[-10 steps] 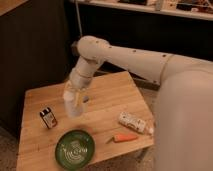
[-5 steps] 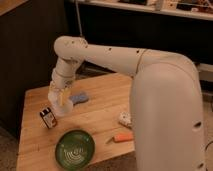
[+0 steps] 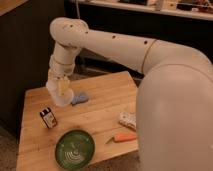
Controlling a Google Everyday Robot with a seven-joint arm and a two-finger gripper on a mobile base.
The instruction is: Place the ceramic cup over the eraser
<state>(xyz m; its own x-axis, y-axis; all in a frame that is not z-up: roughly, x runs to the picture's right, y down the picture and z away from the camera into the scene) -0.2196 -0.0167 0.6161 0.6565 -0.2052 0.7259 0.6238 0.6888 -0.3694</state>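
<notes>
The gripper point(image 3: 62, 88), clenched on the cup point(image 3: 60, 98), has swung left across the table point(image 3: 107, 97) and now hangs near the eraser point(image 3: 48, 118), above-right of it, so aligning and lowering likely remain.

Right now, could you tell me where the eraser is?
In the camera view, the eraser stands at the table's left, beyond the green plate; the gripper holds the ceramic cup just above-right.

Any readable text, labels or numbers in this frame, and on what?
No text reads clearly.
Eraser label: blurred, unreadable.
Container print: blurred, unreadable.
Gripper, holding the cup above the table's left side: no markings seen.
</notes>
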